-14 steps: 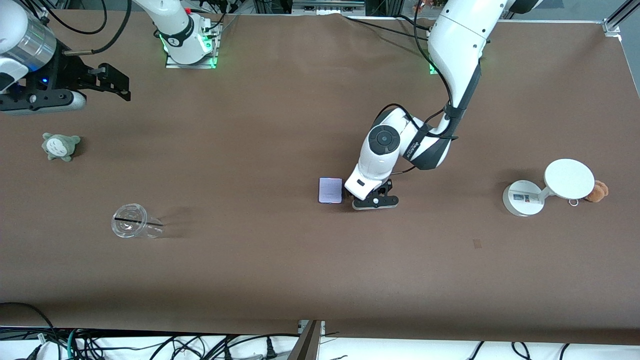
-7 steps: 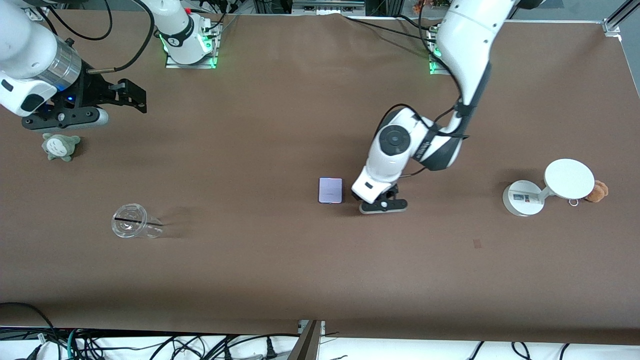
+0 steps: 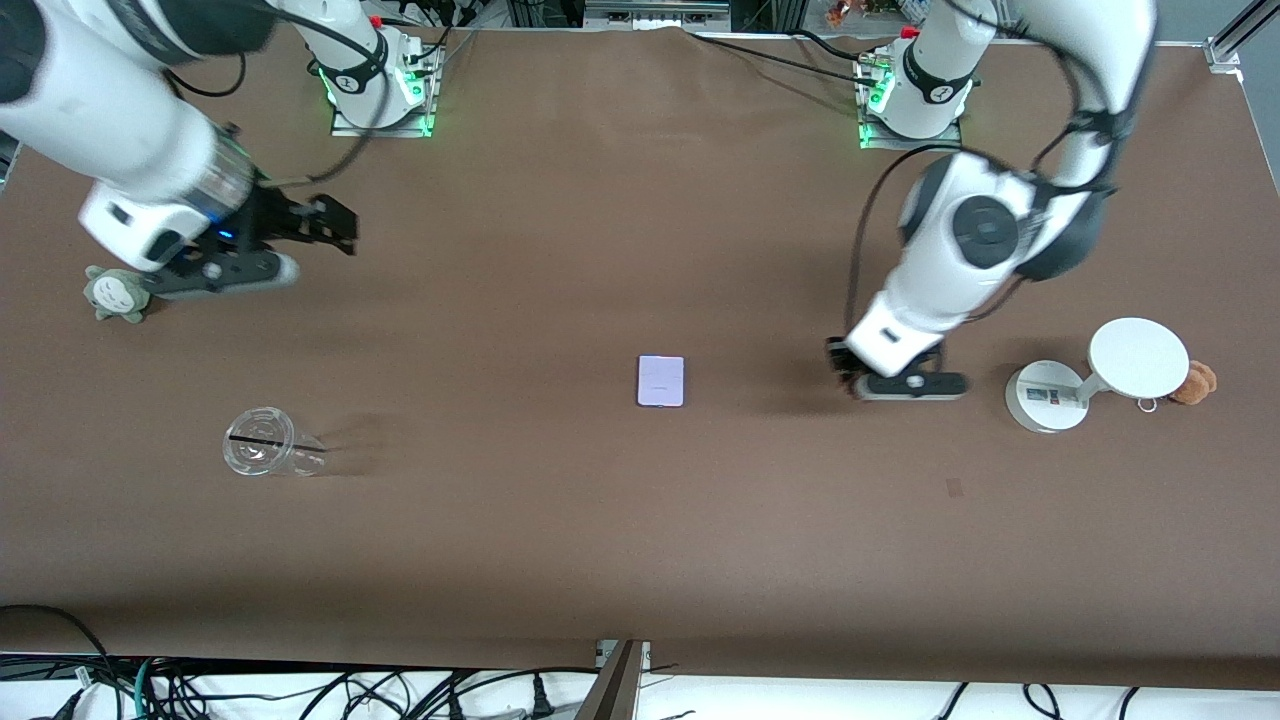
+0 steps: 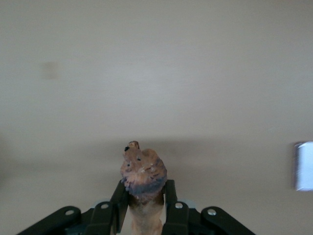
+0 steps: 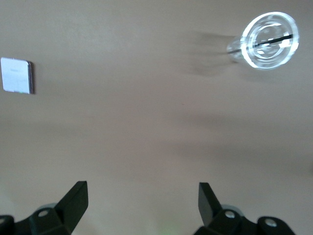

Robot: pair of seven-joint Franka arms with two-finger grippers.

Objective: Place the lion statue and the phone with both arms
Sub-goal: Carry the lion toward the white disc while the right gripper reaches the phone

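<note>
We saw a brown tabletop [image 3: 560, 200] shared by two white arms; the left gripper [image 4: 144, 215] held the lion statue [image 4: 143, 178] pinched between its two fingers, mane end pointing out past the fingertips, and it hung over the table toward the left arm's end, just beside the white round stand [image 3: 1095, 375]; we judged that grip was there to carry the figurine to wherever it was to be set down; in the front view the statue itself was hidden under the gripper [image 3: 838, 362]; the phone [image 3: 661, 381] lay flat near the middle of the tabletop, apart from both arms, so it seemed to us the job left for the other arm; the right gripper [image 5: 142, 200] held nothing, its fingers spread wide, over the table near the right arm's end [image 3: 335, 222], which we read as readiness to reach for the phone; a grey-green plush toy [image 3: 112, 292] lay by that end's edge, partly under the arm; a clear plastic cup [image 3: 268, 455] stood upright nearer the front edge; a tan plush bear [image 3: 1197, 382] sat touching the stand.
</note>
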